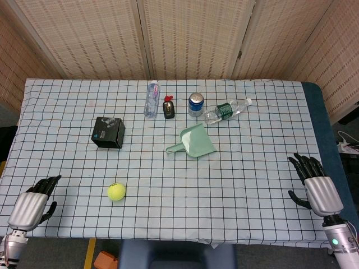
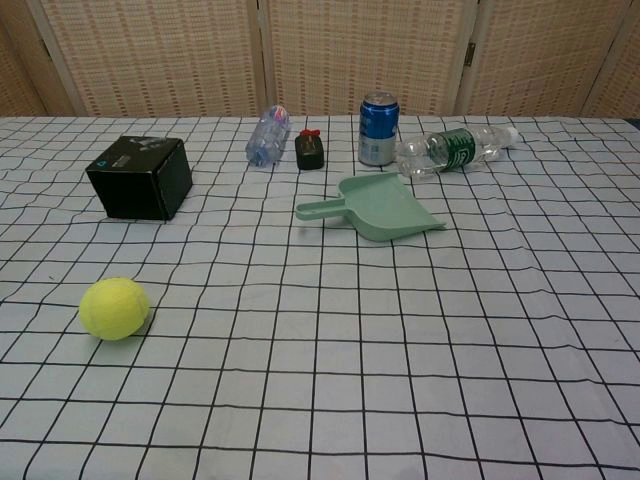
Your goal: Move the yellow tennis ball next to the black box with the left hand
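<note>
A yellow tennis ball (image 2: 114, 308) lies closest to the chest camera, on the near left part of a table covered with a white cloth (image 1: 235, 185) printed in a black grid. The ball sits well apart from the black box (image 2: 140, 178), which stands farther back on the left. In the head view, the left hand (image 1: 35, 200) is held above the near left table edge, left of the ball and not touching it, fingers loosely apart and holding nothing. The right hand (image 1: 314, 182) is held above the near right edge, fingers spread, also empty. Near the table's centre lies a pale green dustpan (image 2: 385, 210), handle pointing left. Behind it, in a row: a clear bottle (image 2: 267, 135), a small dark bottle with a red cap (image 2: 309, 149), an upright blue can (image 2: 379, 128), and a green-labelled bottle on its side (image 2: 452, 150)
</note>
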Motion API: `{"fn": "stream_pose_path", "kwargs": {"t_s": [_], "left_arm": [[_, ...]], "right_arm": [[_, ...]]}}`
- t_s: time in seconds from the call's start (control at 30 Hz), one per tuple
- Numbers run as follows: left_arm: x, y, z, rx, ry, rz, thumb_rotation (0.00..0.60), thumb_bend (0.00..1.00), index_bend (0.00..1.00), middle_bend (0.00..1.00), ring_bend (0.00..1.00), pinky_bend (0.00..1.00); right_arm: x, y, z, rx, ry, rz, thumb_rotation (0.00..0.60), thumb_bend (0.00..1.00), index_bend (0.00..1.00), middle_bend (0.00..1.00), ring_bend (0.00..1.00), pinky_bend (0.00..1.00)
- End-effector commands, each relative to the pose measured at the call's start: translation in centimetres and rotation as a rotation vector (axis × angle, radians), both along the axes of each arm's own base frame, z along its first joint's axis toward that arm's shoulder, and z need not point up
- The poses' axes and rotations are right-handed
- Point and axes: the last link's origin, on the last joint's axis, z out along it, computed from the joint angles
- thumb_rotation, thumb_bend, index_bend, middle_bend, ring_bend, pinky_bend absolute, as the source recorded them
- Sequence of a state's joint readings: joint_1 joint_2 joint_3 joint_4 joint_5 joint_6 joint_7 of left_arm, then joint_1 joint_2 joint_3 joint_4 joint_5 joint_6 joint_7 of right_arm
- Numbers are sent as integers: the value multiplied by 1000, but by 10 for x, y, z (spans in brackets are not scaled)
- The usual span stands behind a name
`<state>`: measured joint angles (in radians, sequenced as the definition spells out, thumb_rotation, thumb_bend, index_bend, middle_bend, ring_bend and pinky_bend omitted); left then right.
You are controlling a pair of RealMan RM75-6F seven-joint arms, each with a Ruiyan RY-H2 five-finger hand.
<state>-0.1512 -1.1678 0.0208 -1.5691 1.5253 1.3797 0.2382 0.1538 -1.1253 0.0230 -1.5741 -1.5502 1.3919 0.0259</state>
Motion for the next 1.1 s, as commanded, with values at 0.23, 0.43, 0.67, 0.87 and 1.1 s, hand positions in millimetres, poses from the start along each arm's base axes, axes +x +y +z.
{"fn": "stream_pose_path", "kwargs": {"t_s": [0.23, 0.43, 0.67, 0.87, 1.1], "left_arm": [[0, -1, 1, 6, 1, -3, 600, 452, 100, 154, 160, 454], [0, 0, 1, 11, 1, -14, 600, 452, 104, 159, 161, 454], [2, -1, 2, 21, -2, -18, 600, 466, 126, 180, 203, 475], [4, -1, 1, 24, -60, -14, 600, 543, 126, 183, 210, 536], [13, -9, -1, -37, -200, 2, 600, 659, 121, 202, 225, 560]], "right_arm": [[0, -1, -1, 2, -3, 0, 600, 205, 13, 0, 0, 22], [-2, -3, -1, -1, 1, -15, 600, 205, 14, 0, 0, 22], [-2, -2, -1, 9, 1, -10, 600, 205, 15, 0, 0, 22], [-2, -2, 1, -2, -7, -9, 600, 205, 16, 0, 0, 22], [-2, -3, 1, -1, -8, -16, 600, 205, 17, 0, 0, 22]]}}
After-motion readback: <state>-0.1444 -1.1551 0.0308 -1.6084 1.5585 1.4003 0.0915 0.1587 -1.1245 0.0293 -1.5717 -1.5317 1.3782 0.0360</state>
